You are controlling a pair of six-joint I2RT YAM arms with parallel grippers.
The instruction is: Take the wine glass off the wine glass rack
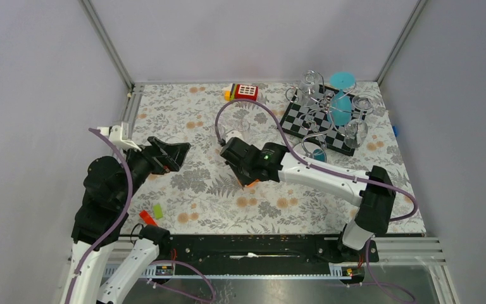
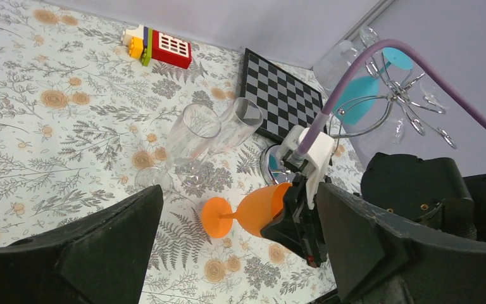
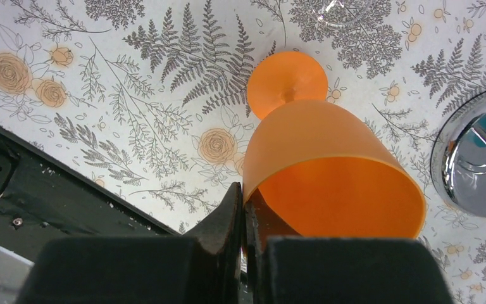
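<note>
The right gripper [image 3: 243,204] was closed on the rim of the orange wine glass [image 3: 329,171], with one finger inside the bowl and one outside. The glass stood upright on the floral desk [image 1: 278,212], near the middle of the top view and apart from the wine glass rack [image 1: 329,109]. The rack stood at the upper right by a checkered board [image 1: 300,120], with clear and teal glasses hanging from it. The left gripper [image 1: 176,154] was wide open and empty at centre left.

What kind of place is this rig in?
Probably a robot test cell: bare walls on aluminium frame posts, a floral-covered table, staged props like the wine glass rack and toy bricks.
</note>
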